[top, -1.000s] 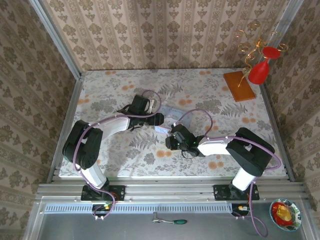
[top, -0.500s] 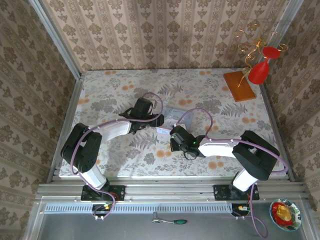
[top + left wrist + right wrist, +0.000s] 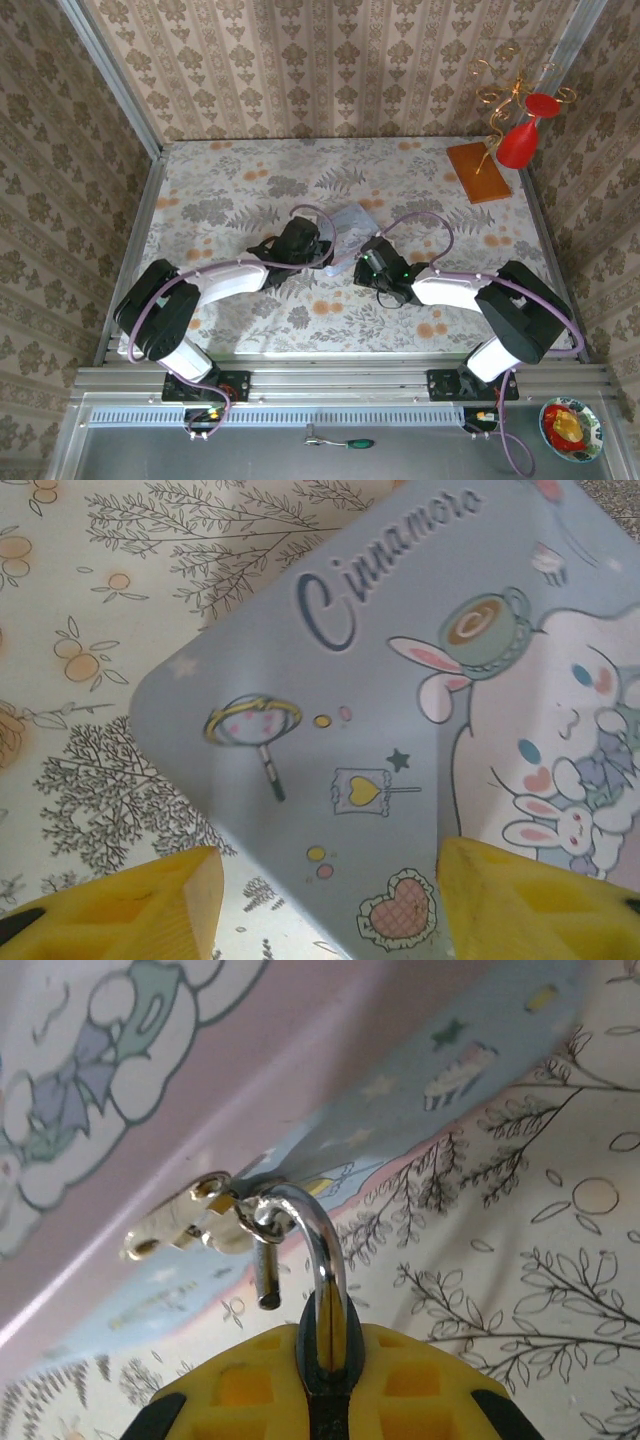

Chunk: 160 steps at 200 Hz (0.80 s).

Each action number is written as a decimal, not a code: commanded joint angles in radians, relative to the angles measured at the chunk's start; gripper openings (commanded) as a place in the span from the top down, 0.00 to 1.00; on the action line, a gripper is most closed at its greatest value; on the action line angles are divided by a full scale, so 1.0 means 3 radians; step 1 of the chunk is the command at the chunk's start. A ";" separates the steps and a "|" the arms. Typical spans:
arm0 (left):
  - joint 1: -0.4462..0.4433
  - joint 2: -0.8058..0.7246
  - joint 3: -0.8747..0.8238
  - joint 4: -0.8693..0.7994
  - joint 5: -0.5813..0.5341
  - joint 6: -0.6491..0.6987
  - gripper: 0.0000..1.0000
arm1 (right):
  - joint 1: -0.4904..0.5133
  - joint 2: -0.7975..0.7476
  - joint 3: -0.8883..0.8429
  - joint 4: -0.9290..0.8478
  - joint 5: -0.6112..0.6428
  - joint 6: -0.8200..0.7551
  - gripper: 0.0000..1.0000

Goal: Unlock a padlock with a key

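**Both grippers moved in on the tin**

The left gripper (image 3: pixel 322 247) has been brought nearer the bases and slightly rightward, to the near-left corner of the pale blue tin (image 3: pixel 350 222), with its arm laid lower across the table (image 3: pixel 220 190). The right gripper (image 3: pixel 366 262) has been carried rightward and farther from the bases, up against the tin's near-right edge. Whether the tin itself was shifted cannot be told.

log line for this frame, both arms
left tool open, over tin edge | right tool shut on padlock | shackle hooked through tin clasp, one leg free
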 commanded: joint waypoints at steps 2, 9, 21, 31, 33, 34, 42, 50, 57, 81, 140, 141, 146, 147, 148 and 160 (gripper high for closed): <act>-0.0088 0.0096 -0.0221 -0.0564 -0.0109 -0.0116 0.41 | -0.0052 -0.0096 0.0072 0.0270 -0.0086 0.0231 1.00; -0.0084 0.0096 -0.0221 -0.0567 -0.0114 -0.0114 0.41 | -0.0094 -0.0082 0.0104 0.0226 -0.0104 0.0220 1.00; -0.0075 0.0087 -0.0230 -0.0572 -0.0133 -0.0108 0.41 | -0.0198 -0.0057 0.0109 0.0246 -0.0177 0.0221 1.00; -0.0065 0.0071 -0.0241 -0.0567 -0.0136 -0.0103 0.41 | -0.0292 -0.0025 0.0091 0.0303 -0.0290 0.0221 1.00; -0.0065 0.0068 -0.0241 -0.0566 -0.0136 -0.0103 0.41 | -0.0311 -0.0017 0.0090 0.0306 -0.0308 0.0217 1.00; -0.0062 0.0067 -0.0243 -0.0567 -0.0138 -0.0103 0.41 | -0.0319 -0.0015 0.0093 0.0307 -0.0323 0.0213 1.00; -0.0050 0.0065 -0.0250 -0.0571 -0.0139 -0.0098 0.41 | -0.0372 0.0023 0.0129 0.0274 -0.0395 0.0167 1.00; -0.0040 0.0056 -0.0260 -0.0572 -0.0142 -0.0101 0.41 | -0.0402 0.0051 0.0171 0.0225 -0.0438 0.0119 1.00; -0.0026 0.0058 -0.0273 -0.0567 -0.0149 -0.0112 0.41 | -0.0403 0.0062 0.0196 0.0198 -0.0440 0.0065 1.00; 0.0006 0.0044 -0.0321 -0.0499 -0.0135 -0.0152 0.41 | -0.0398 0.0109 0.0111 0.0369 -0.0524 0.0044 0.97; 0.0061 0.0058 -0.0304 -0.0485 -0.0124 -0.0144 0.41 | -0.0306 0.0304 -0.0278 0.0798 -0.0680 -0.0033 0.89; 0.0062 0.0057 -0.0303 -0.0485 -0.0124 -0.0144 0.41 | -0.0303 0.0304 -0.0280 0.0803 -0.0677 -0.0035 0.88; 0.0066 0.0056 -0.0302 -0.0490 -0.0124 -0.0144 0.41 | -0.0287 0.0309 -0.0302 0.0810 -0.0654 -0.0046 0.87; 0.0067 0.0056 -0.0302 -0.0490 -0.0124 -0.0144 0.41 | -0.0286 0.0309 -0.0305 0.0814 -0.0649 -0.0046 0.87; 0.0070 0.0056 -0.0302 -0.0493 -0.0124 -0.0144 0.41 | -0.0283 0.0307 -0.0310 0.0816 -0.0647 -0.0047 0.87; 0.0081 0.0055 -0.0292 -0.0499 -0.0124 -0.0138 0.41 | -0.0260 0.0299 -0.0366 0.0886 -0.0630 -0.0070 0.84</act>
